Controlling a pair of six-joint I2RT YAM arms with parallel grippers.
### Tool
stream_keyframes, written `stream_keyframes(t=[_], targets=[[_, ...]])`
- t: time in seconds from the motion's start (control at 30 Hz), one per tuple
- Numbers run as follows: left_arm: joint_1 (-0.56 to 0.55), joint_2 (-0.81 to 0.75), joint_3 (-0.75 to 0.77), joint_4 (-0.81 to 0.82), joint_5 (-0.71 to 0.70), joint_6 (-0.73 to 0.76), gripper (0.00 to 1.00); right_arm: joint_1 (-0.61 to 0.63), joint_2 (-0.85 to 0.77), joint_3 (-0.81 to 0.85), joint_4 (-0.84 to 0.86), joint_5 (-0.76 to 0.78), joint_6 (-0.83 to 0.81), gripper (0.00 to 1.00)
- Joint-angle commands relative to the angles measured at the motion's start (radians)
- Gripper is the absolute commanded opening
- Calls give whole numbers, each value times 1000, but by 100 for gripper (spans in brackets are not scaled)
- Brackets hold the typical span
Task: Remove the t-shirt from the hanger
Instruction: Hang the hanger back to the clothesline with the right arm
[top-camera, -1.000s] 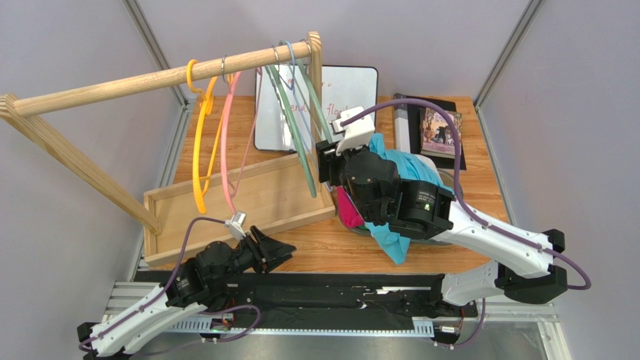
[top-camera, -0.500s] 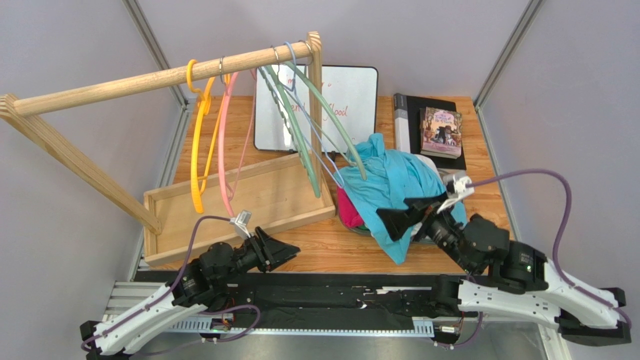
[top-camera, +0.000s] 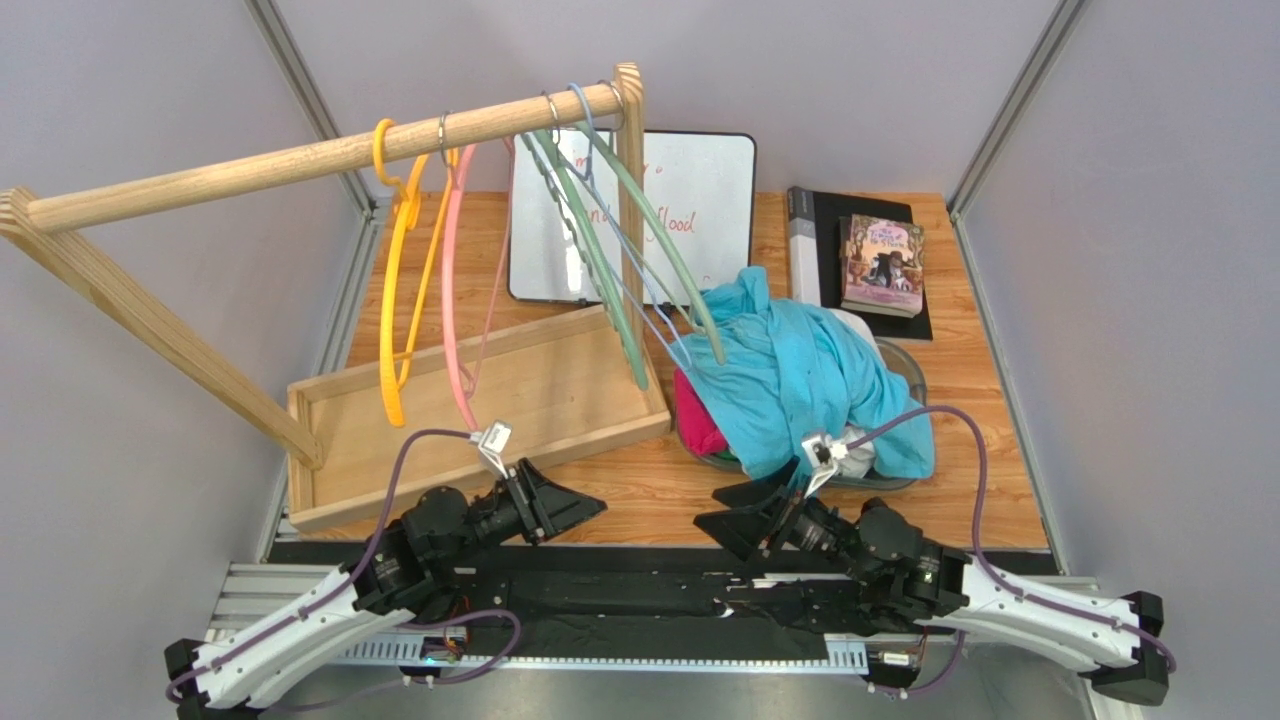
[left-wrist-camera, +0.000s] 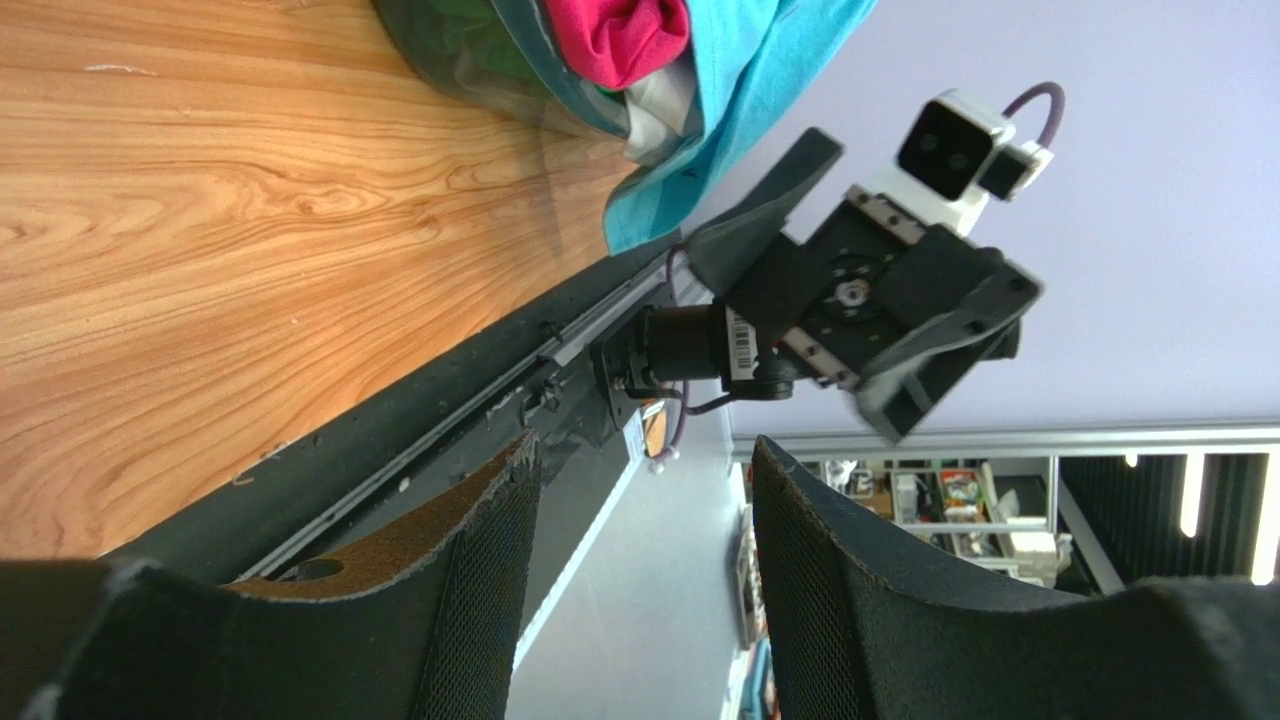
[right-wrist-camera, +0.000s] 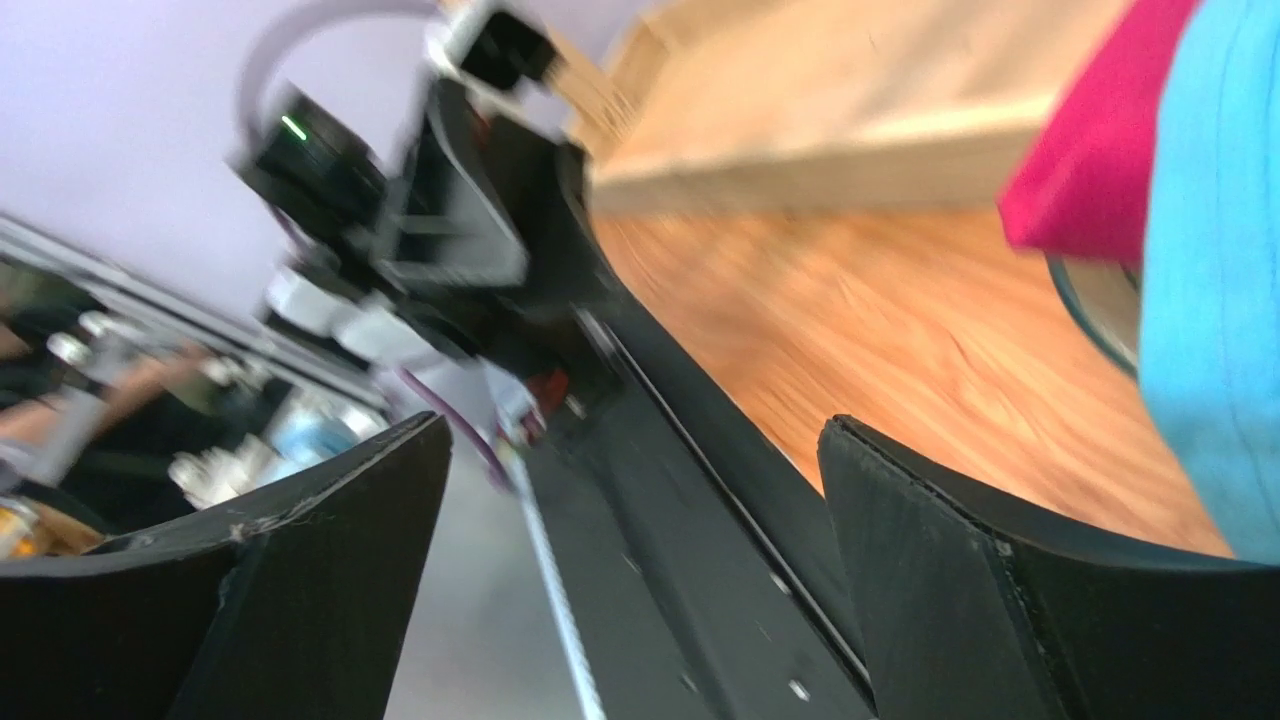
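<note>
- T-shirt: a teal one is seen heaped over a dark bowl, right of the counter's middle and nearer its right edge. It is carried by no hanger.
- A magenta garment is tucked under the t-shirt's left side, at the bowl's left rim.
- A green hanger and a pale blue hanger are hung tilted from the wooden rail. Their lower ends are found just beside the t-shirt's left edge; contact cannot be told.
- A yellow hanger and a pink hanger are hung further left on the rail, above the wooden tray.
- The left end effector is held at the counter's near edge, jaws apart and nothing between them.
- The right end effector is held low at the near edge, just in front of the bowl, jaws spread wide and empty.
- A whiteboard and a book are placed along the far edge.
</note>
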Motion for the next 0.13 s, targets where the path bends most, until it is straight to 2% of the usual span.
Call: stream_keyframes(t=[0.0, 0.1], targets=[[-2, -126, -88, 14, 16, 44, 59, 8, -39, -114, 132, 193, 106, 100], [-2, -124, -87, 14, 15, 56, 59, 10, -40, -111, 10, 280, 132, 100]])
